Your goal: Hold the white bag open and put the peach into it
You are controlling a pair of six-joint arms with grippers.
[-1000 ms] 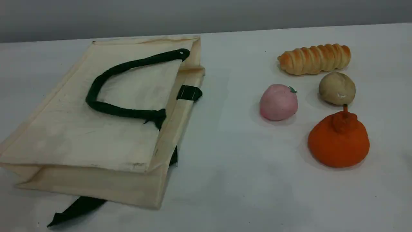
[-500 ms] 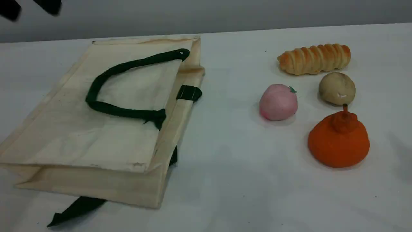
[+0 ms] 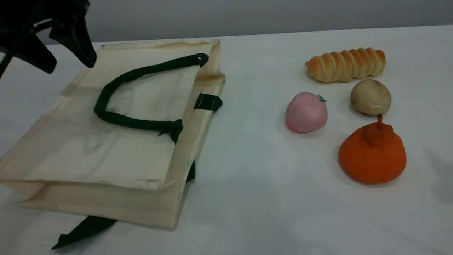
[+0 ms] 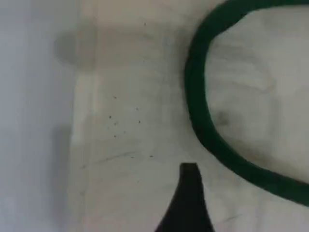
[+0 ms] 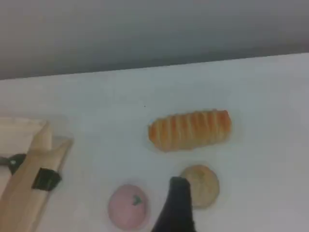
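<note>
The white bag [image 3: 106, 148] lies flat and closed on the left of the table, its mouth toward the right. One dark green handle [image 3: 141, 72] loops over its top face. The peach [image 3: 306, 112], pink with a small green leaf, rests on the table to the right of the bag. My left gripper [image 3: 70, 65] hangs open above the bag's far left corner with nothing between its fingers. In the left wrist view its fingertip [image 4: 188, 198] is over the canvas beside the handle [image 4: 203, 111]. The right gripper's fingertip [image 5: 176, 205] shows beside the peach [image 5: 128, 205]; that arm is outside the scene view.
A ridged bread roll [image 3: 345, 64] lies behind the peach. A beige potato [image 3: 370, 97] sits to the peach's right, and a large orange knobbed fruit [image 3: 371, 154] stands in front of the potato. A second green strap [image 3: 83, 230] sticks out under the bag's near edge.
My left gripper has come in from the top left and dropped toward the bag's far left corner. Bag, peach and other foods have not moved.
</note>
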